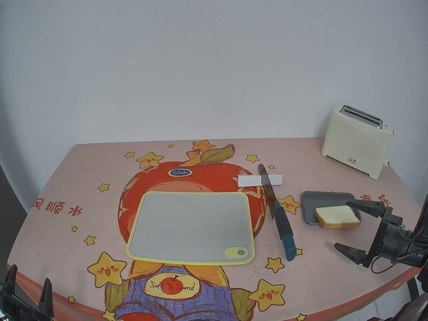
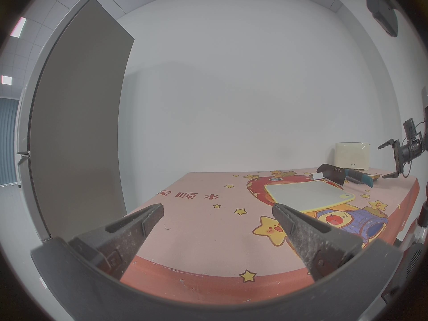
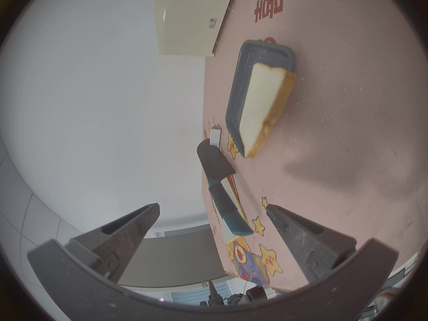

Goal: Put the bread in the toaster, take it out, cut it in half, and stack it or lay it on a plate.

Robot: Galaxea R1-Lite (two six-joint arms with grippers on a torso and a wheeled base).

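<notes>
The left gripper (image 1: 28, 276), left of the cutting board (image 1: 191, 221), is cut off at the edge; the plate (image 1: 311, 199) is partly hidden by the bread (image 1: 336, 216).

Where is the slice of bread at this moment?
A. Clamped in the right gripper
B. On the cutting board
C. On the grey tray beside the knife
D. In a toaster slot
C: the bread lies flat on the grey tray, overhanging its near edge, just to the right of the knife. The right gripper is open and holds nothing.
</notes>
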